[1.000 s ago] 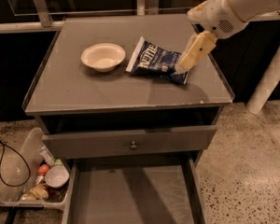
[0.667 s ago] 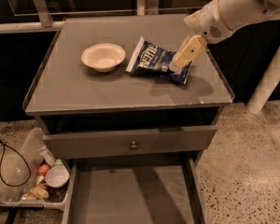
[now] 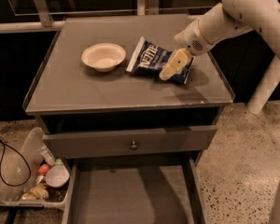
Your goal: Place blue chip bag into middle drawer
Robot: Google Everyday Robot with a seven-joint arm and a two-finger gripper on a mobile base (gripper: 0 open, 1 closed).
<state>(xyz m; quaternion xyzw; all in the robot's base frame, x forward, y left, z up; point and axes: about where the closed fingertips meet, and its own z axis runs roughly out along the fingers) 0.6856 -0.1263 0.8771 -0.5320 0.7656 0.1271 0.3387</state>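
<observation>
The blue chip bag (image 3: 149, 57), dark navy with white lettering, lies flat on the grey cabinet top (image 3: 84, 92), right of centre. My gripper (image 3: 171, 65), cream coloured, reaches in from the upper right and sits over the bag's right half, low against it. The middle drawer (image 3: 130, 195) is pulled out wide at the bottom of the view, showing a plain flat grey floor with nothing on it.
A cream round bowl (image 3: 103, 56) sits left of the bag. A grey drawer front with a small metal knob (image 3: 133, 145) stands slightly out above the open drawer. A clear bin of small items (image 3: 35, 183) sits on the floor at the left, beside a black cable (image 3: 9, 157).
My gripper has moved left and down from the bag's right edge to over its right half. The bag, bowl and drawers have not moved.
</observation>
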